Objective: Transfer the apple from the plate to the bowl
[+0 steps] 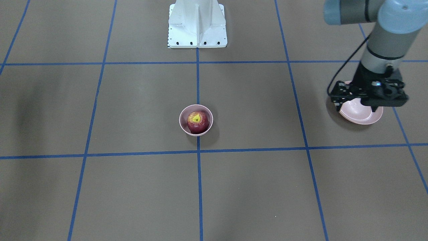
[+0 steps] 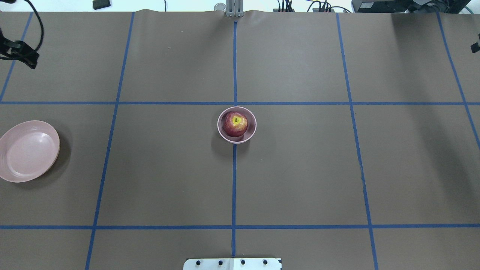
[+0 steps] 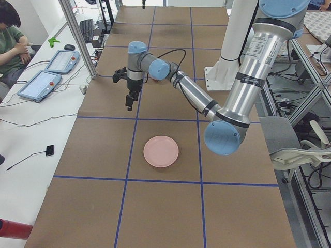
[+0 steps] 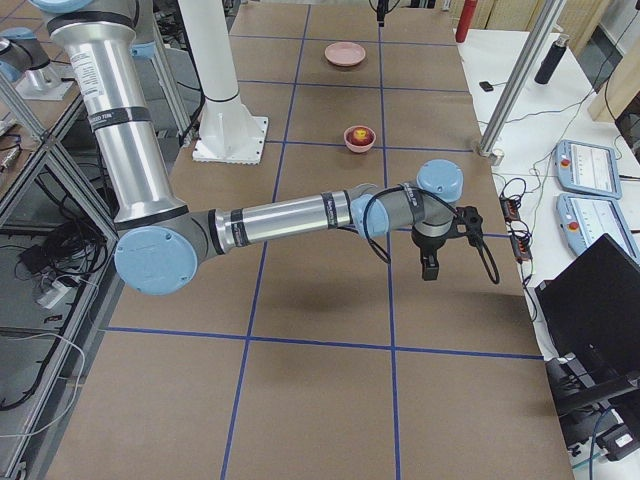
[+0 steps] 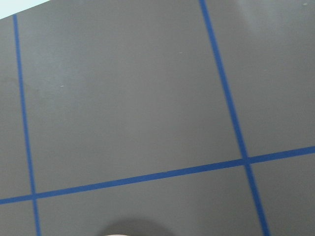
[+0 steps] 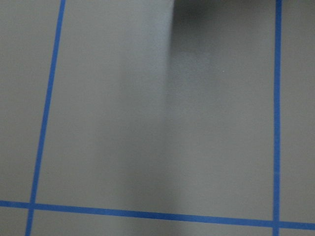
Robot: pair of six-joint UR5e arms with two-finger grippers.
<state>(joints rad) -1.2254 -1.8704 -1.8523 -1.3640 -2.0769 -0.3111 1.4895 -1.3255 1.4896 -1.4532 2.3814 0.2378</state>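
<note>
The dark red apple (image 1: 198, 122) with its yellow stem patch sits inside the small deep pink bowl (image 1: 183, 115) at the table's centre; it also shows in the overhead view (image 2: 236, 125). The wide pale pink plate (image 2: 28, 150) lies empty at the robot's far left, and the front view shows it too (image 1: 359, 115). My left gripper (image 1: 367, 100) hangs high in the air beyond the plate, holding nothing; its jaws are wide open. My right gripper (image 4: 428, 268) hangs over bare table at the far right, away from the bowl; I cannot tell its state.
The table is brown paper with a blue tape grid. The white robot base plate (image 1: 197, 25) stands at the robot's edge. Both wrist views show bare table and tape lines, the left one also the plate's rim. Tablets (image 3: 49, 72) and an operator sit off the table's far side.
</note>
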